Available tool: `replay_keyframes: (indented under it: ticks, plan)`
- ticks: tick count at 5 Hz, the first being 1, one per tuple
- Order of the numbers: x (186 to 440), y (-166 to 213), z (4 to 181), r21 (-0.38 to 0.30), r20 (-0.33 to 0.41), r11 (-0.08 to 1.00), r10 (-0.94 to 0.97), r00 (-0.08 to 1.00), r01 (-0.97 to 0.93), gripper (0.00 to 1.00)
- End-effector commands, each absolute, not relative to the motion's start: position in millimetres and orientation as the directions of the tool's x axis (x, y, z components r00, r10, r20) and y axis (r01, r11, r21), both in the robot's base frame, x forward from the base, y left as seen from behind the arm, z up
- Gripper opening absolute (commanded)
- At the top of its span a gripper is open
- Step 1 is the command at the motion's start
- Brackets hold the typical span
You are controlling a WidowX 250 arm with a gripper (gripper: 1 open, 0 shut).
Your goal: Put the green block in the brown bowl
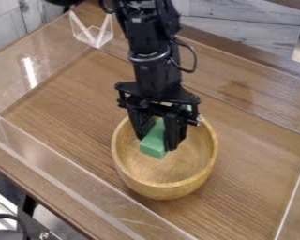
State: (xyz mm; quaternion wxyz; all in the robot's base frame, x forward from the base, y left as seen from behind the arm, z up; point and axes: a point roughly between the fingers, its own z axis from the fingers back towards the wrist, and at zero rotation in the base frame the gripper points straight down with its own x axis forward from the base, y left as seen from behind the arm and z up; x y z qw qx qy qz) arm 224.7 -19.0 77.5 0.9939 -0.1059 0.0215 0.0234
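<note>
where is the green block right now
In the camera view, the green block is between the gripper's fingertips, over the upper left part of the brown bowl.

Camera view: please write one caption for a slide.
Robot hand holding the green block above the brown bowl on a wooden table.

I see a bright green block, a light tan bowl, a black arm and a brown, wood-grained counter.
</note>
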Motion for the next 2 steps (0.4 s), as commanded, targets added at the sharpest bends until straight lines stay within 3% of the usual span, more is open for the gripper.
replay_keyframes:
  ticks: [1, 2]
  plan:
    - [238.2, -16.1, 89.5, -0.216, 0.014, 0.976, 0.045, 0.999, -0.041, 0.0]
    - [239.2, -15.7, 89.2, -0.219, 0.015, 0.975, 0.046, 0.999, -0.042, 0.0]
